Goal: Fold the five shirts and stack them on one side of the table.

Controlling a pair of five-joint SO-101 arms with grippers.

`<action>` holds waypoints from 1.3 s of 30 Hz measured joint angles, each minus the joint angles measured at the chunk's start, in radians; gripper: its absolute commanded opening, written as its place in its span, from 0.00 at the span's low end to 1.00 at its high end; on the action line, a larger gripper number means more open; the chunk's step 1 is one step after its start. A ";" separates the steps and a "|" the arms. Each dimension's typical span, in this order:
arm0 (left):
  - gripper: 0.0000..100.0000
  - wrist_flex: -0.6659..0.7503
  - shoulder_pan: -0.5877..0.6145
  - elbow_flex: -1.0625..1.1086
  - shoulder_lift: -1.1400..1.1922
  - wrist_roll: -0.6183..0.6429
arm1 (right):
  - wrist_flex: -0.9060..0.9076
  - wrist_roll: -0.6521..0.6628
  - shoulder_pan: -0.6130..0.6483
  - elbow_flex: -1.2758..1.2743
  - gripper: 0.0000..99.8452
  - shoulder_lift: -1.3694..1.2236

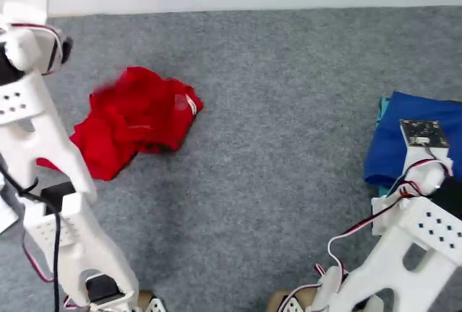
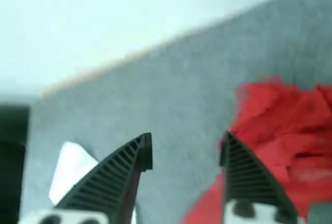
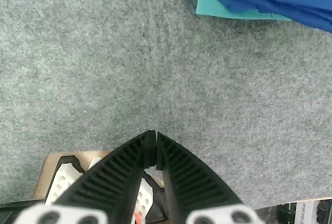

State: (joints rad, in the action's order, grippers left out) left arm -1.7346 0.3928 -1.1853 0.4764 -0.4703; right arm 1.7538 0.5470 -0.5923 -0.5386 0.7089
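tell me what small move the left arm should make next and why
Probably lower the left gripper, which is open, onto the edge of the red shirt and pinch it. That shirt lies crumpled, not yet folded, while the blue shirt already sits atop a teal shirt at the other side.

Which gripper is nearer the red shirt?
Left. The left gripper is open right beside the red shirt; the right gripper, shut, is across the table by the blue shirt.
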 measured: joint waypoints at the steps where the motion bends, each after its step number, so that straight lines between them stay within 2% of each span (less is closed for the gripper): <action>1: 0.23 0.000 0.012 0.048 0.000 -0.011 | 0.000 0.000 0.000 0.000 0.01 0.000; 10: 0.23 0.044 0.143 0.371 0.000 -0.043 | 0.000 0.000 0.000 0.000 0.01 0.000; 16: 0.23 0.129 0.152 0.560 0.000 -0.043 | 0.000 0.000 0.000 0.000 0.01 0.000; 29: 0.23 0.310 -0.083 0.635 0.005 -0.012 | 0.000 0.000 0.000 -0.038 0.01 0.005; 34: 0.23 0.325 -0.161 0.637 0.107 -0.017 | 0.000 0.000 0.000 -0.084 0.01 0.006; 39: 0.17 0.325 -0.180 0.637 0.192 -0.021 | 0.000 0.000 0.000 -0.084 0.01 0.006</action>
State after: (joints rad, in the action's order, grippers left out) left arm -1.4093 0.2133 -0.5485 0.6682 -0.4918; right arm 1.7538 0.5470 -0.5923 -0.6229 0.7150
